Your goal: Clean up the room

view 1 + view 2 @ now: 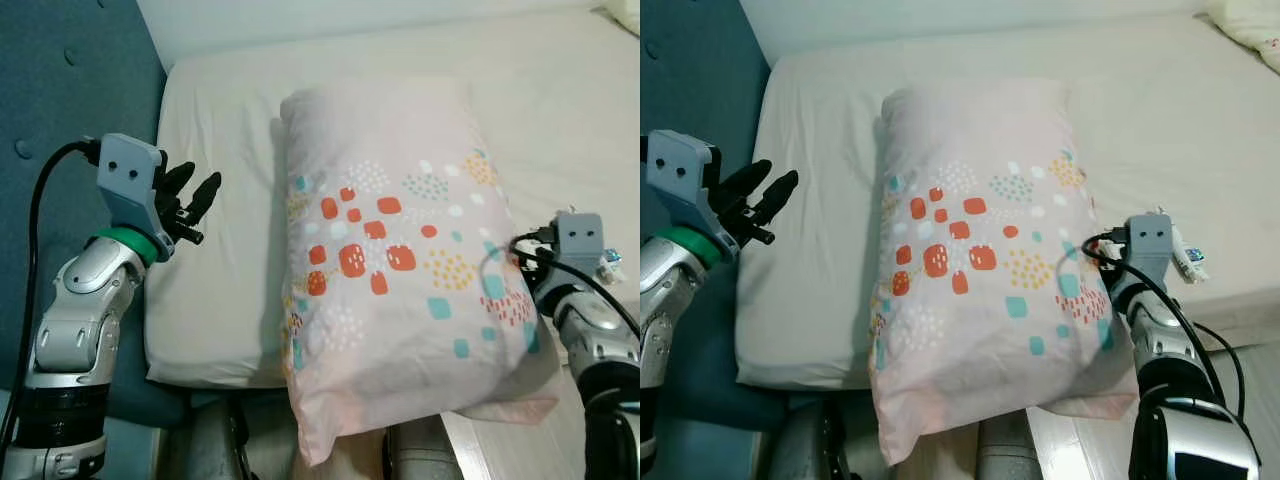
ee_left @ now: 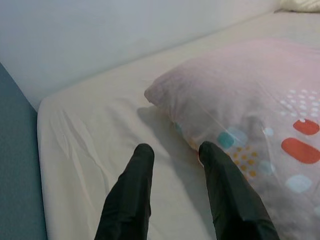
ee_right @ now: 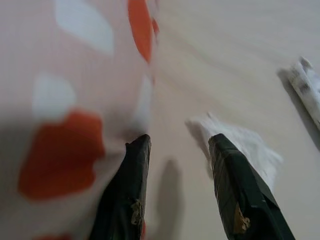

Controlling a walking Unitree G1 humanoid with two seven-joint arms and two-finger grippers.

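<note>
Left eye view is showing the patterned pillow [image 1: 395, 270] lying lengthwise on the cream bed [image 1: 560, 110], its near end overhanging the mattress edge toward six o'clock. The left gripper [image 1: 192, 203] is hovering at about nine o'clock of the pillow, apart from it, fingers spread and holding nothing; in the left wrist view those fingers [image 2: 131, 195] are pointing over bare sheet toward the pillow's far corner. The right gripper [image 3: 180, 150] is sitting at the pillow's four o'clock edge, also parted and empty, with one finger [image 3: 129, 185] pressing against or just beside the patterned fabric and the other over the sheet. A crumpled white tissue [image 3: 245, 142] is lying just ahead of that gripper, and a small wrapper [image 1: 1188, 256] is resting near it on the bed. Judging from this, the step in hand is settling the pillow squarely at the head of the bed. Doing it well likely means pushing from both long sides together so the soft cover is not bunching, sliding it toward twelve o'clock until nothing overhangs, and keeping the right fingers from snagging the tissue.
</note>
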